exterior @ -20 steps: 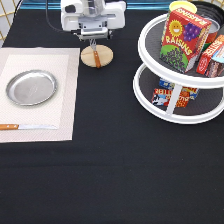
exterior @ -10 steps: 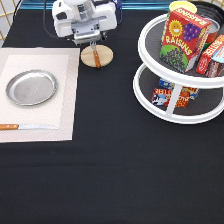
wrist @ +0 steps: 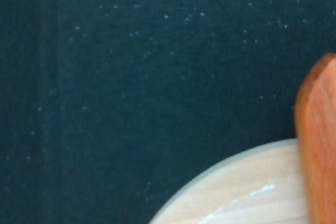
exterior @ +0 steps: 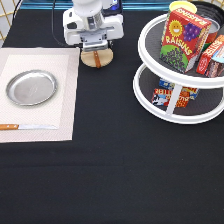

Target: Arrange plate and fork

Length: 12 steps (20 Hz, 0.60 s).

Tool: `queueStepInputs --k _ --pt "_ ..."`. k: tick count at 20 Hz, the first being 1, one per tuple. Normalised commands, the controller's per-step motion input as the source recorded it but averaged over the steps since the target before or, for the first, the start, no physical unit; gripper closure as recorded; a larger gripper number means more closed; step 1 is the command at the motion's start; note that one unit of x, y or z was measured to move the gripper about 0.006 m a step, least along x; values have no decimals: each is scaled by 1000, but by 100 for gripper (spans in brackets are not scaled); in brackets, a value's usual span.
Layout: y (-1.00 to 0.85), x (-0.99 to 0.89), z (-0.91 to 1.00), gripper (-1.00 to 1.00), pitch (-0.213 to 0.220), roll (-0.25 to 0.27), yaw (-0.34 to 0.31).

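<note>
Nearby, a white two-tier turntable rack of snack boxes stands at the exterior view's right, and a wooden-handled knife lies on the pale placemat below the round shiny silver metal plate. Up close, the wrist view shows the brown-orange wooden-handled fork resting across the small pale wooden disc. Over that disc hangs the white gripper, which hides the fork's tines; its jaws stand wide open.
</note>
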Motion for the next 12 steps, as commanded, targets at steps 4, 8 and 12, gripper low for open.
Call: queueStepInputs --k 4,8,12 --pt "-39 -28 -306 -100 -68 -10 33" --pt "23 -115 -309 -100 -64 -59 12" --pt "70 -166 -159 -100 -58 -77 28"
